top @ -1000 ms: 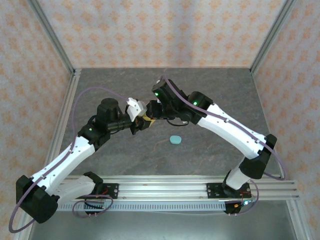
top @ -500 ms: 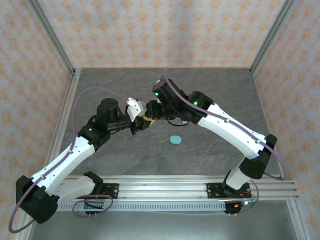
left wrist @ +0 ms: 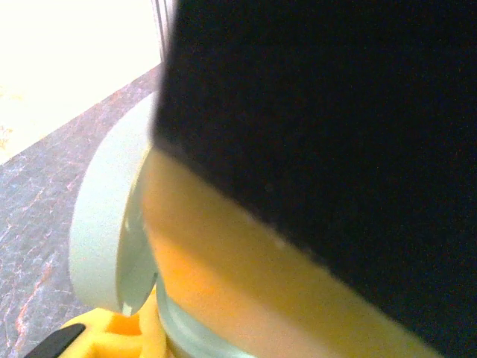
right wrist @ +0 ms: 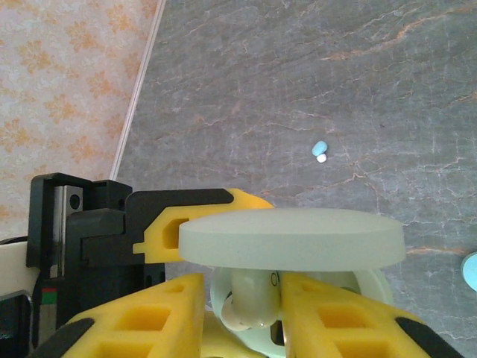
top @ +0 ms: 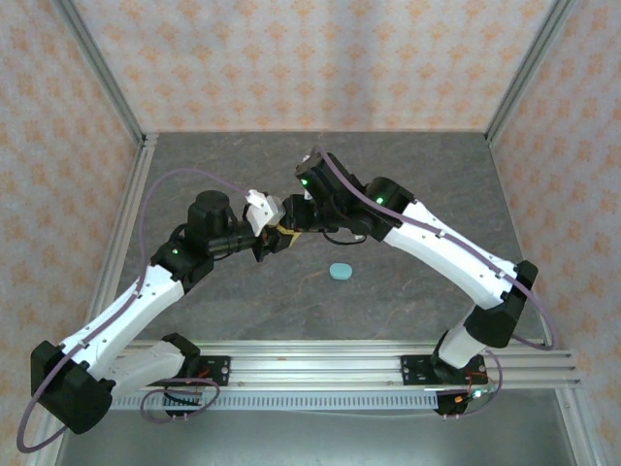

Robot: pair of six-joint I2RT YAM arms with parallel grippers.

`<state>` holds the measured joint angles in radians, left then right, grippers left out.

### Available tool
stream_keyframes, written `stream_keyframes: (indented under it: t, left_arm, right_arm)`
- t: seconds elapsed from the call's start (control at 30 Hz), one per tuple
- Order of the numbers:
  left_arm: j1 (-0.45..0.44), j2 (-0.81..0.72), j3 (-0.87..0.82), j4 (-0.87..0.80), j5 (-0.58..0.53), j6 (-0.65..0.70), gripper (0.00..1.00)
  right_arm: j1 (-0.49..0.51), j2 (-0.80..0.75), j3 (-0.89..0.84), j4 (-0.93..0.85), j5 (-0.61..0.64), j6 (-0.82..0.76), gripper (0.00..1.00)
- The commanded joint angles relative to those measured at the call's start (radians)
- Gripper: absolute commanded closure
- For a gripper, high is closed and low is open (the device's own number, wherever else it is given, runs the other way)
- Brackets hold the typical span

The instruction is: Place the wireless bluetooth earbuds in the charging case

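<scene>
Where the two arms meet over the grey table [top: 427, 175], the right gripper [right wrist: 242, 287] has its yellow fingers part open around a whitish earbud [right wrist: 252, 307], with a gap beside it. That bud sits at the mouth of the charging case [right wrist: 374, 287], under its raised lid [right wrist: 291, 240], a pale mint disc seen edge-on (whether the bud is already seated in its well cannot be told, since the fingers cover the well).

From above, the right gripper [top: 289, 226] comes at the case from the far right, and the left gripper [top: 264, 245] from the near left, the two almost touching. The left gripper clamps the case: one of its yellow-and-black fingers [right wrist: 182, 218] lies just behind the lid in the right wrist view. Its own camera shows the lid [left wrist: 100, 231] and the case's rim [left wrist: 186, 337] pressed against a yellow finger, all badly blurred.

Beyond the case, well apart from it on the stone surface, lie tiny teal-and-white earbuds [right wrist: 320, 148] (one piece or two touching, too small to tell). To the near right of the held case, a second case [top: 341, 271], teal and oval, rests flat on the table; its edge shows at the right border of the right wrist view [right wrist: 471, 270].
</scene>
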<state>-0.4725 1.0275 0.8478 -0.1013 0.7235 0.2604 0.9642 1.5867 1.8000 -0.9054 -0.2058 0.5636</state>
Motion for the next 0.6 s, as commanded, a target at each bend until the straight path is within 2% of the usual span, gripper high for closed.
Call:
stream_keyframes:
  t: [0.0, 0.57]
  left_arm:
    - [-0.007, -0.026, 0.013, 0.012, -0.006, 0.006, 0.91]
    - [-0.008, -0.027, 0.011, 0.011, -0.006, 0.004, 0.91]
  right_arm:
    - [0.006, -0.038, 0.019, 0.017, -0.020, 0.012, 0.68]
    - [0.006, -0.064, -0.006, 0.021, 0.002, 0.024, 0.71]
